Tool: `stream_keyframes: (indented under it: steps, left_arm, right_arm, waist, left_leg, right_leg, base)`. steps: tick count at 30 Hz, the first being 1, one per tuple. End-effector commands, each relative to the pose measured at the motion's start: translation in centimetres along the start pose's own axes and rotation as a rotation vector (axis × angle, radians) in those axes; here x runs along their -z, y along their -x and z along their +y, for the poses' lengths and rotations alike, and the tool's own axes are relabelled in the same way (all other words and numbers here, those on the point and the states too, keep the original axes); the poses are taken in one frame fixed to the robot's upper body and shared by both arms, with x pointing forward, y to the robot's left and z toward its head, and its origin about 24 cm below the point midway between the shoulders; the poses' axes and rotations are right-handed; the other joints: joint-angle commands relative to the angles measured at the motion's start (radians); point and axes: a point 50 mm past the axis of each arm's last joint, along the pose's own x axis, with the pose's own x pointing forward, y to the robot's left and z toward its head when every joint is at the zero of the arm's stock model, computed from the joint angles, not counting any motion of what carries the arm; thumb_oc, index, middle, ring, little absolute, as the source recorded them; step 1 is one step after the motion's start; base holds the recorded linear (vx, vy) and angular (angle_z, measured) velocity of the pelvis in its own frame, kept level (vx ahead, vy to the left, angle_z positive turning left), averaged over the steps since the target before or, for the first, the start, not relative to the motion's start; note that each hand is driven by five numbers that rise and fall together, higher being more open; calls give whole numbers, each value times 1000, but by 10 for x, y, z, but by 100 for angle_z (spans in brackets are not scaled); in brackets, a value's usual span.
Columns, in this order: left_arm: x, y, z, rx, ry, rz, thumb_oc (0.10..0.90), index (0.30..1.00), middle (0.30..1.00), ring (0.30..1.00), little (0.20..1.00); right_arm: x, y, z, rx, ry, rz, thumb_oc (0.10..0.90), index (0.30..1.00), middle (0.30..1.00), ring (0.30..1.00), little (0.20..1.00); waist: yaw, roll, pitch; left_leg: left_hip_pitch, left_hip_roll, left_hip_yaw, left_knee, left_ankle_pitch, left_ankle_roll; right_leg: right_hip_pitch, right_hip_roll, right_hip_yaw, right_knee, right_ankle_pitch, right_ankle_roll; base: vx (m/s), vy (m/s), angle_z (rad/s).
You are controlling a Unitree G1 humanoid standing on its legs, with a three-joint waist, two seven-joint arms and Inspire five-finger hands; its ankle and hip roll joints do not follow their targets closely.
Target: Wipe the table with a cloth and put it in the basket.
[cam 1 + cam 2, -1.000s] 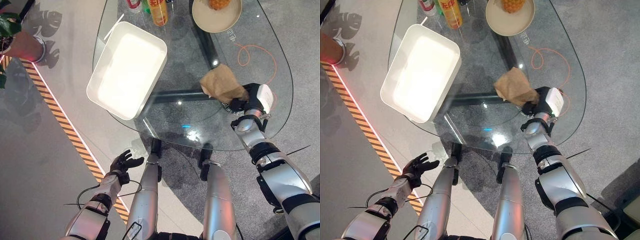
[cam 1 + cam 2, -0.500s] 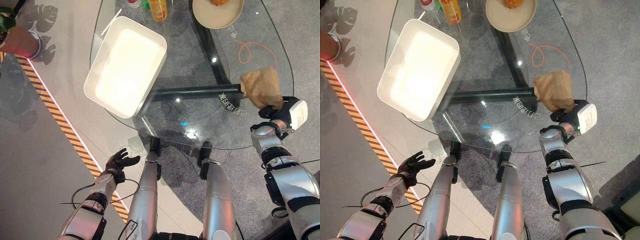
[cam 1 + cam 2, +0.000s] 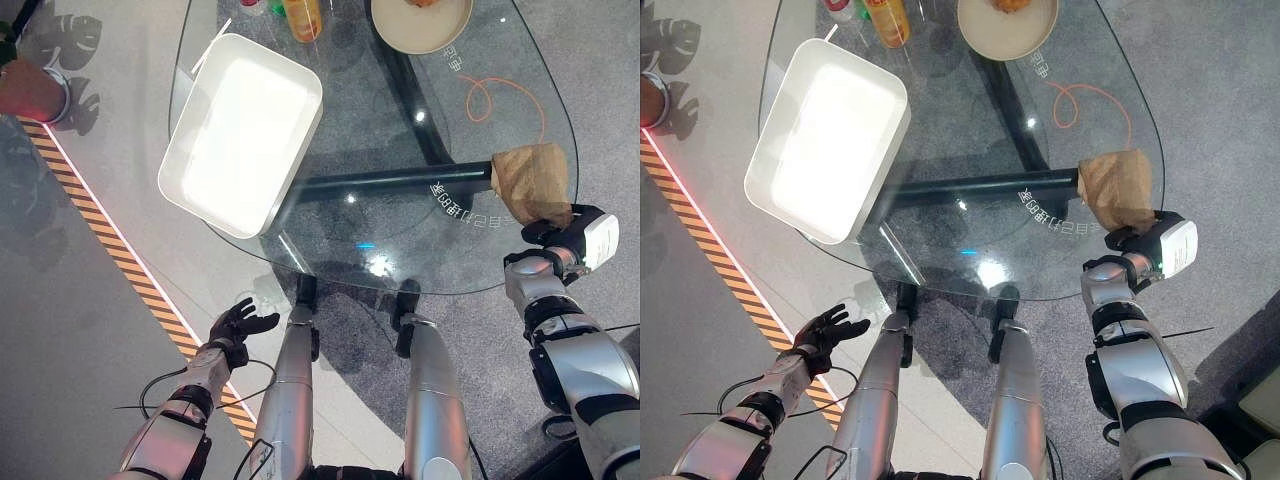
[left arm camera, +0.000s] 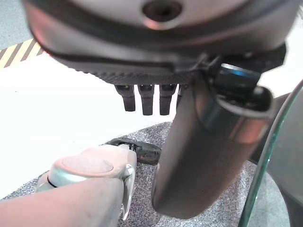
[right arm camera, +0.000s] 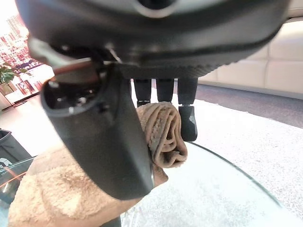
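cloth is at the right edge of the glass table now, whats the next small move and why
Probably sweep the cloth back left across the glass table toward the white basket. The right robot hand pinches the cloth's near end at the table's right rim, so there is no glass left to wipe that way, and the basket sits at the far left. The left robot hand hangs open just off the table's near edge.

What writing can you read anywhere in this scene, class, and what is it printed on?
White lettering on the glass table beside the cloth: too small to read.
Other lettering beside the plate: too small to read.
Bottle label: cut off, unreadable.
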Motion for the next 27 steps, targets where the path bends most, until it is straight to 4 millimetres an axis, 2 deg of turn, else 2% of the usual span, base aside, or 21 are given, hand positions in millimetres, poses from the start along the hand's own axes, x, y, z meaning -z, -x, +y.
stream_keyframes:
  steps: [1, 7, 17, 21, 27]
  left_arm:
    - [5, 5, 29, -95, 31, 19, 800, 900, 900, 900, 900]
    - [4, 4, 28, -96, 27, 18, 800, 900, 900, 900, 900]
    - [4, 3, 19, -80, 22, 13, 800, 900, 900, 900, 900]
    - [6, 2, 16, -75, 19, 12, 800, 900, 900, 900, 900]
    - [8, 3, 12, -66, 14, 14, 800, 900, 900, 900, 900]
  right_arm:
    - [-9, -33, -55, 258, -39, -79, 100, 300, 300, 300, 200]
    - [-28, -29, -46, 188, -79, -165, 100, 300, 300, 300, 200]
    - [-90, -4, -18, 16, -85, -424, 100, 300, 300, 300, 200]
    - [-102, 6, -7, -43, -60, -485, 100, 300, 300, 300, 200]
    - [-109, 17, 5, -112, 19, -548, 100, 300, 300, 300, 200]
  waist:
    - [-12, -7, -19]
    - [-11, -9, -19]
    - [-4, -5, -19]
    - [-1, -4, -19]
    - [6, 0, -19]
  left_leg:
    - [-5, -68, 87, 104, -104, 119]
    - [-1, -68, 89, 98, -102, 117]
    - [0, -74, 90, 92, -98, 111]
    - [-1, -76, 92, 90, -95, 110]
    - [1, -81, 92, 88, -94, 111]
  right_leg:
    - [43, 64, -28, -77, 46, -20]
    - [46, 64, -30, -82, 46, -21]
    - [46, 61, -33, -87, 43, -25]
    - [47, 61, -34, -88, 41, -28]
    - [48, 59, -38, -87, 38, -32]
  base:
    - [0, 0, 0]
    - [0, 0, 0]
    - [0, 0, 0]
    - [0, 0, 0]
    - [0, 0, 0]
